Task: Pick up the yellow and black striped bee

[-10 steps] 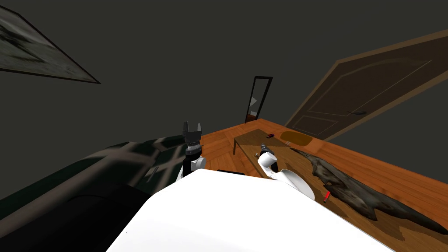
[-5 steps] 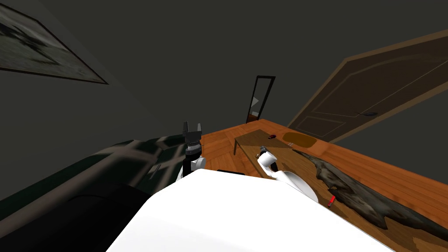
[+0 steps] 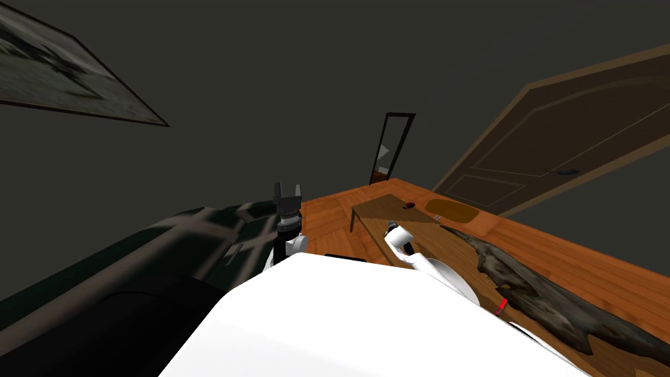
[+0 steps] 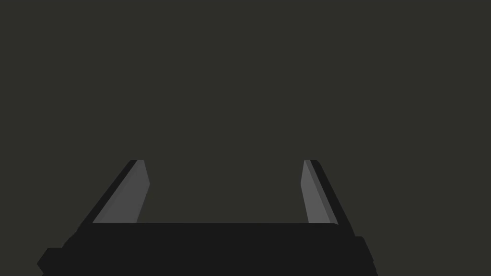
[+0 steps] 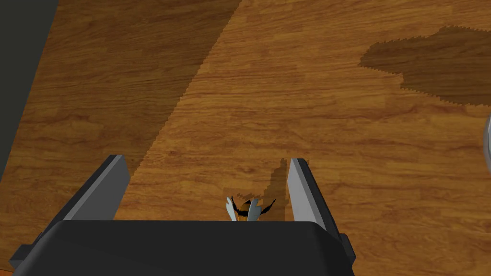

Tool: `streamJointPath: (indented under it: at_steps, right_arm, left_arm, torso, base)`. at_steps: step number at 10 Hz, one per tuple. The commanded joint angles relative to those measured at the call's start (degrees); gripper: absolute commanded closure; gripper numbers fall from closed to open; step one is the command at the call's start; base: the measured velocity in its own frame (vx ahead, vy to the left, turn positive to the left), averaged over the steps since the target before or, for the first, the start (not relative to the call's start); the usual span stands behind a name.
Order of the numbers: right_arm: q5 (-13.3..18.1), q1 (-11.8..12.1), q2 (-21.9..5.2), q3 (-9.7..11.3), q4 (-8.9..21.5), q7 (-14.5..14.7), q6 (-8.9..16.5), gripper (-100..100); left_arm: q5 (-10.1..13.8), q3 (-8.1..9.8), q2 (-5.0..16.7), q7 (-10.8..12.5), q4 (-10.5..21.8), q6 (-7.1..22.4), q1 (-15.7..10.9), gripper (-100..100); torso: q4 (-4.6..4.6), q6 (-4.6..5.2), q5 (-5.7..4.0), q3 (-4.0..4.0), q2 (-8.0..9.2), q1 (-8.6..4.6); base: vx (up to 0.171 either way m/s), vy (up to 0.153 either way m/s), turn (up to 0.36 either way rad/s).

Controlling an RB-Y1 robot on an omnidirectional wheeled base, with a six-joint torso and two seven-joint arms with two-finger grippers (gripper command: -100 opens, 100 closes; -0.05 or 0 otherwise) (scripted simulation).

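The bee [image 5: 248, 211], striped yellow and black with pale wings, lies on a wooden table top [image 5: 297, 96]. It sits between the fingers of my right gripper [image 5: 206, 160], close to the gripper's dark body and nearer one finger. Those fingers stand open and apart from the bee. In the head view my right gripper [image 3: 390, 226] is low over the table [image 3: 376, 208]. My left gripper [image 3: 286, 190] is raised to the left of it, open [image 4: 223, 163] and holding nothing.
A small dark red object [image 3: 408, 205] lies at the table's far end. A long dark, rough shape [image 3: 523, 288] and a small red thing [image 3: 501, 306] lie to the right. A dark sofa [image 3: 163, 249] stands left; a mirror [image 3: 391, 147] and door [image 3: 563, 157] stand beyond.
The whole head picture has slid slightly, so my head or torso has turned. My right forearm has dropped lower toward the table. The left arm holds still.
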Motion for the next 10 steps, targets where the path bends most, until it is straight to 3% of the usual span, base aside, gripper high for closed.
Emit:
streamJointPath:
  at_steps: [1, 3, 4, 6, 10]
  right_arm:
    - [-2.86, -1.08, -0.42, 0.63, 1.76, -0.63, -1.05, -100]
    - [-5.90, -1.08, -0.42, 0.63, 1.76, -0.63, -1.05, -100]
    - [-7.82, -2.10, -0.88, 1.15, 3.39, -1.16, -1.99, -100]
    - [-10.50, -2.10, -0.88, 1.15, 3.39, -1.16, -1.99, -100]
    - [-16.98, -3.98, -1.69, 2.10, 6.40, -2.13, -3.69, -100]
  left_arm:
    - [0.00, 0.00, 0.00, 0.00, 0.00, 0.00, 0.00, 0]
    - [0.00, 0.00, 0.00, 0.00, 0.00, 0.00, 0.00, 0]
    - [0.00, 0.00, 0.00, 0.00, 0.00, 0.00, 0.00, 0]
    - [0.00, 0.00, 0.00, 0.00, 0.00, 0.00, 0.00, 0]
    - [0.00, 0.00, 0.00, 0.00, 0.00, 0.00, 0.00, 0]
  torso:
    - [0.00, 0.00, 0.00, 0.00, 0.00, 0.00]
    - [0.00, 0.00, 0.00, -0.01, -0.01, -0.01]
    - [0.00, 0.00, 0.00, 0.00, 0.00, 0.00]
    - [0.00, 0.00, 0.00, 0.00, -0.01, -0.01]
    - [0.00, 0.01, 0.00, 0.00, 0.00, 0.00]
  base:
    - [0.003, -0.005, 0.090]
    - [0.002, -0.008, 0.021]
    - [0.002, -0.005, 0.085]
    - [0.002, -0.004, 0.026]
    - [0.002, -0.006, 0.049]
